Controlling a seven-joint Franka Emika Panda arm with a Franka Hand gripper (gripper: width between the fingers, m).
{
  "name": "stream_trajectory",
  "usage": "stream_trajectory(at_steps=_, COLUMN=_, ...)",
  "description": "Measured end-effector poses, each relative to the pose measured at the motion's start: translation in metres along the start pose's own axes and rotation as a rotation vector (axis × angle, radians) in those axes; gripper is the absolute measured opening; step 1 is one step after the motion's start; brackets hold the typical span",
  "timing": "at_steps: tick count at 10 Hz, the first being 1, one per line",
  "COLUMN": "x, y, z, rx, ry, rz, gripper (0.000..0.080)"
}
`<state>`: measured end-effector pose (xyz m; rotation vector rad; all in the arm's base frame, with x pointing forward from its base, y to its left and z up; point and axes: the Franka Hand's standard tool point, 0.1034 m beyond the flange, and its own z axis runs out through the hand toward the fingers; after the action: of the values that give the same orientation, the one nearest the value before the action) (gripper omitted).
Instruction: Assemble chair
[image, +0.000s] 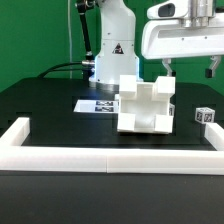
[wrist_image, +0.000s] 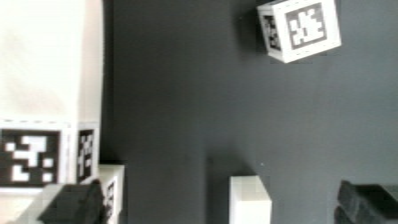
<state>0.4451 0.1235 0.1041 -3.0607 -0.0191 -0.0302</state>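
The chair (image: 145, 108) stands mid-table as a partly joined block of matte white pieces with black-and-white tags. My gripper (image: 188, 68) hangs above it, toward the exterior view's right, and touches nothing. In the wrist view the chair (wrist_image: 36, 90) shows as a white face with tags. The two dark fingers (wrist_image: 68, 205) of my gripper (wrist_image: 219, 205) stand wide apart, open. The end of a narrow white piece (wrist_image: 254, 198) shows in the gap between them, lower down and not gripped.
A small tagged white cube (image: 205, 116) (wrist_image: 299, 27) lies on the black table at the chair's right in the exterior view. The marker board (image: 98, 105) lies flat behind the chair. A long low white border rail (image: 110, 156) runs along the front. The arm's base (image: 112, 55) stands at the back.
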Motion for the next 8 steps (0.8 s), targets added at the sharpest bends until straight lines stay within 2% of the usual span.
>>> stream_trajectory(at_steps=8, x=0.02, y=0.025, z=0.006, rx=-0.01, ry=0.002, rz=-0.02, gripper=0.0649)
